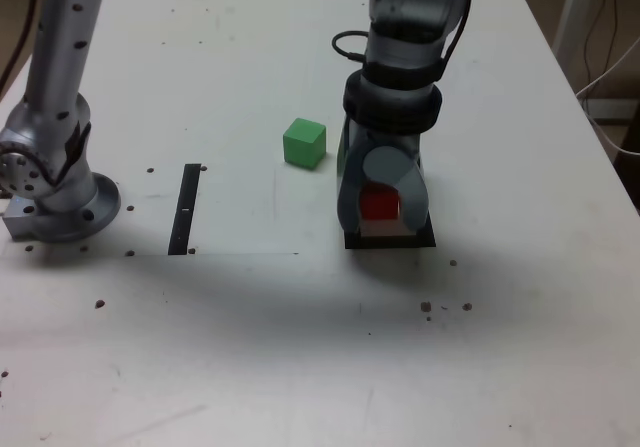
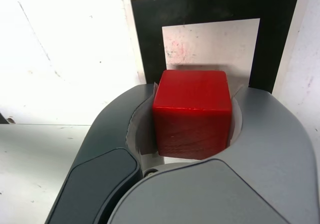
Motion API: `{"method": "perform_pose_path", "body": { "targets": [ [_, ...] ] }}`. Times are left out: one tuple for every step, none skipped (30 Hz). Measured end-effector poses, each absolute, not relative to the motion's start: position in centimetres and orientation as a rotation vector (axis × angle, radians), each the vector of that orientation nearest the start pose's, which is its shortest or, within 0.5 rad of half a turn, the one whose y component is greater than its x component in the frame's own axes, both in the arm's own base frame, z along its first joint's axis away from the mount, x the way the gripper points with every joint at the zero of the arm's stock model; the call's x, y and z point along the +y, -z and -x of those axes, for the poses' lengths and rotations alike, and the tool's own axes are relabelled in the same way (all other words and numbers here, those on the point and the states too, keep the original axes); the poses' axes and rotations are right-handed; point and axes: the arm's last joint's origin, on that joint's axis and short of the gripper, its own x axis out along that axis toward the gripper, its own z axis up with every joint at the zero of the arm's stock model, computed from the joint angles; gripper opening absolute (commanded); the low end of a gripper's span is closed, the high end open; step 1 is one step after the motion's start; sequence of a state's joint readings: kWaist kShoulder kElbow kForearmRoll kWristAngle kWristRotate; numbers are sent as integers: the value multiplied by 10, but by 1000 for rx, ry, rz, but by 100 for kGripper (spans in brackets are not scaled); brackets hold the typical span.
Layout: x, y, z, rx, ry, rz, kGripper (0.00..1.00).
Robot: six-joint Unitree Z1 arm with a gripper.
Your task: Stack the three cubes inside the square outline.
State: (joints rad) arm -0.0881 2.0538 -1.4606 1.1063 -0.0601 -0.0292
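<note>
My gripper [image 1: 381, 205] is shut on the red cube [image 1: 380, 204], holding it low over the black square outline [image 1: 420, 240] at the table's centre right in the exterior view. In the wrist view the red cube [image 2: 192, 113] sits clamped between the grey jaws, with the black square outline [image 2: 150, 38] and its white centre directly beyond it. Whether the cube touches the surface I cannot tell. The green cube [image 1: 304, 143] rests on the table, to the exterior view's left of the gripper and a little farther back. The yellow cube is out of view.
A thin black strip [image 1: 186, 210] lies flat toward the exterior view's left. The arm's round metal base [image 1: 60, 202] stands at the left edge. Small dark specks dot the white table [image 1: 300, 347]. Cables hang past the table's right edge.
</note>
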Motion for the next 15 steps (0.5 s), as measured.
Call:
{"method": "perform_pose_path", "body": {
  "targets": [
    [-34, -220, -359, 1702, 86, -2, 33],
    [-34, -219, -359, 1702, 86, -1, 33],
    [-34, -218, -359, 1702, 86, -1, 33],
    [-33, -218, -360, 1702, 86, 0, 33],
    [-33, -217, -360, 1701, 86, 1, 33],
    [-32, -215, -361, 1701, 86, 1, 33],
    [-32, -214, -362, 1702, 86, 2, 33],
    [-31, -212, -362, 1704, 86, 3, 33],
    [-31, -211, -363, 1706, 86, 3, 33],
    [-30, -210, -363, 1707, 86, 3, 33],
    [-30, -209, -363, 1707, 87, 4, 33],
    [-30, -209, -363, 1706, 87, 4, 33],
    [-30, -208, -363, 1706, 88, 5, 33],
    [-30, -208, -363, 1706, 89, 5, 35],
    [-29, -207, -363, 1706, 89, 5, 40]
  ]
}}
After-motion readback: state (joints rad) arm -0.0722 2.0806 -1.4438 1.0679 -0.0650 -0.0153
